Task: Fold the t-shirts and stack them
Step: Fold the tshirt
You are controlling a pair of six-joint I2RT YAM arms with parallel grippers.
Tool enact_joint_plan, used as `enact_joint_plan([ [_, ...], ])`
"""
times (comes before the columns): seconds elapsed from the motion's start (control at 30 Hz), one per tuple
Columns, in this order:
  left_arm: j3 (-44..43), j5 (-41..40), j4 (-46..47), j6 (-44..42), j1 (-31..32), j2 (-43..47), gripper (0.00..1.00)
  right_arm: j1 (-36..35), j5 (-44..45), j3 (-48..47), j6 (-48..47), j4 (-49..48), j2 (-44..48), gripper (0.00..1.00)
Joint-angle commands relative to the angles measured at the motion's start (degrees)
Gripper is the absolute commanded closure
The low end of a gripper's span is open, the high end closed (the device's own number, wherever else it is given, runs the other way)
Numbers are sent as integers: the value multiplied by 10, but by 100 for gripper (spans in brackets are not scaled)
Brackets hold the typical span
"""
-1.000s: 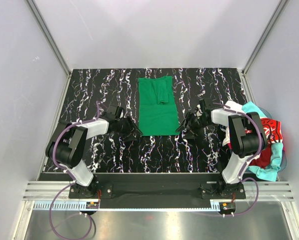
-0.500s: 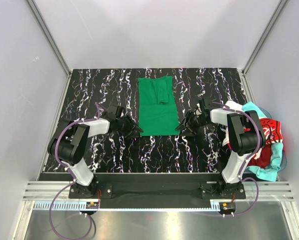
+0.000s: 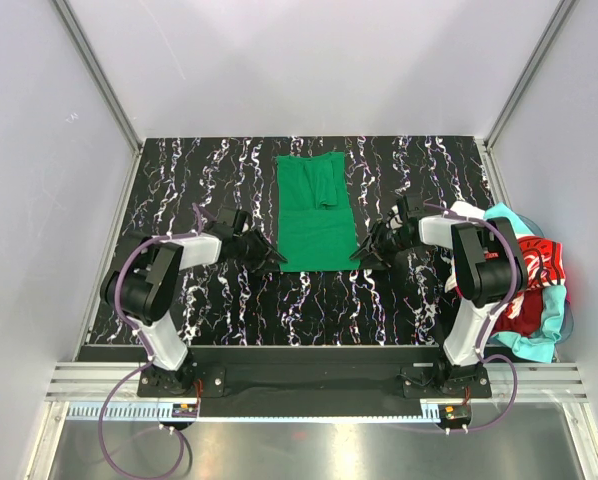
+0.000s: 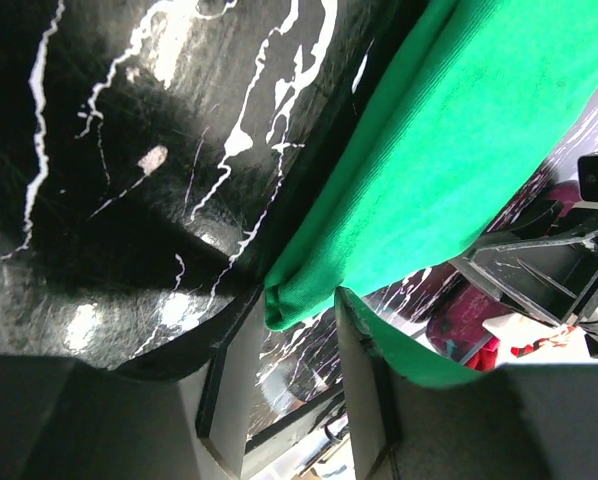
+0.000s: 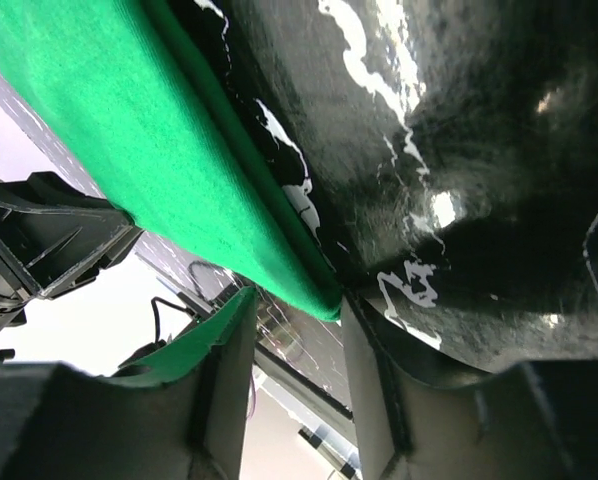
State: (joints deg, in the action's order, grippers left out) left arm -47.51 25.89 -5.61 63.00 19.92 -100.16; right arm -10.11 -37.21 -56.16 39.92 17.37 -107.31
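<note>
The green t-shirt (image 3: 316,215) lies flat on the table (image 3: 199,170), already narrowed into a long strip with a sleeve turned in over its far half. Its near hem runs straight across between the two arms. The left fingers (image 3: 269,258) sit at one near corner of that hem and the right fingers (image 3: 366,252) at the other, both low against the table and angled inward toward the cloth. In each wrist view the fingers are spread, with the folded corner of the shirt lying in the gap between them and no pinch made yet. A sliver of green shows along one inner face of each pair, though I cannot tell whether that is cloth riding on the finger or a reflection. The matched, low placement fits a two-corner grasp: taking both corners at once would let the near hem be lifted level and carried toward the far end, halving the strip without skewing it. Slipping one finger beneath all the layers looks like the delicate part, since a corner caught only by its top ply would open the fold. Outboard of the right fingers, beyond that arm, the red t-shirt (image 3: 535,265), the turquoise t-shirt (image 3: 539,338) and the white t-shirt (image 3: 466,213) wait in a rumpled heap.
</note>
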Motion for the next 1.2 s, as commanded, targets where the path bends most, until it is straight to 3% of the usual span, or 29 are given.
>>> enact_joint_plan([
  [0.0,15,-41,-20,-14,-2,-33,60,-5,72,4,-25,-8,-34,54],
  [0.17,10,-36,-8,-24,-2,-43,69,-5,68,-4,-34,-8,-46,64],
  [0.3,-9,-30,-2,-57,-2,-56,95,-8,51,-10,-48,-9,-50,74],
  [0.33,-11,-30,-2,-61,-2,-55,98,-11,46,-12,-58,-8,-50,83],
  [0.47,0,-28,5,-75,-1,-28,100,-18,31,-18,-78,20,-44,100],
  [1.07,126,-1,12,-89,43,75,100,-54,25,106,-56,7,76,100],
  [1.13,129,2,7,-86,47,72,91,-55,28,105,-56,12,73,95],
  [1.17,132,4,6,-83,48,77,81,-55,35,103,-56,23,75,82],
])
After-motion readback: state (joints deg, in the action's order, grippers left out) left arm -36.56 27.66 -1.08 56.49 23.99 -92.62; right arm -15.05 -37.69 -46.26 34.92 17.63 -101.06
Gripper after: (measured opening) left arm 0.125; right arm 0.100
